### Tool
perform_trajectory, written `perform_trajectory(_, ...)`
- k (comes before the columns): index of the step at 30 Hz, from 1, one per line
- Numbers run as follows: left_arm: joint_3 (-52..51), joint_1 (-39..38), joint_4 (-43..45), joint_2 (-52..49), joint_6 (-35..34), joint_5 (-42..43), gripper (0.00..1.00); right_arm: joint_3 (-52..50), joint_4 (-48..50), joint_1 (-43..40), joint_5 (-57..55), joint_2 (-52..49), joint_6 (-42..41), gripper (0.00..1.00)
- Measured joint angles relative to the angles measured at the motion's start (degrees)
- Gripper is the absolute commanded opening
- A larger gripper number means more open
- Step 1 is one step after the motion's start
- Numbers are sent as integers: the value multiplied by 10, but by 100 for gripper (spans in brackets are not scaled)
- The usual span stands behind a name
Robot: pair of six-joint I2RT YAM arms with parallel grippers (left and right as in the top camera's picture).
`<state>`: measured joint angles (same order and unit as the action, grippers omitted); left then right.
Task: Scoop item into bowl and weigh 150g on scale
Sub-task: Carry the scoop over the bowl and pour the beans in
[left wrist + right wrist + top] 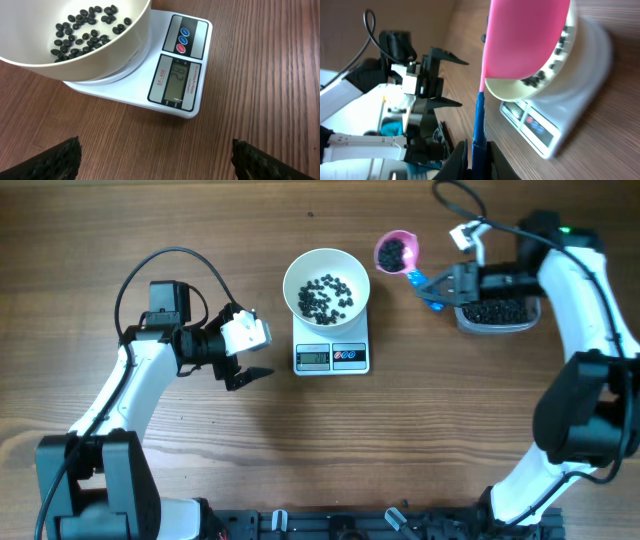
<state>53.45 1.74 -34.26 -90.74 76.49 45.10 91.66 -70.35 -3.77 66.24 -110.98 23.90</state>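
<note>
Black beans (326, 294) sparse in bowl (290, 280) on scale (330, 358). Right claw (440, 285) pinches loaded scoop (396, 251); left claw (248, 345) spread. Risk: tilting early spills beans onto worktop (150, 220).

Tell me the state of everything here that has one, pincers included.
bowl: on the scale, a few beans inside
scale: on, display lit
scoop: loaded with beans, held by its handle
tub: holds beans
left pincer: open, empty
right pincer: shut on scoop
</note>
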Motion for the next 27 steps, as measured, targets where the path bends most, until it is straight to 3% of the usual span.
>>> perform_trajectory(6,0,0,0,0,0,0,100,0,75,129,-93,0,-147,4)
perform_trajectory(10,0,0,0,0,0,0,100,7,83,200,-270,0,-196,4)
perform_trajectory(18,0,0,0,0,0,0,100,97,95,329,-597,0,-197,4)
perform_trajectory(27,0,0,0,0,0,0,100,99,92,427,-841,0,-158,4)
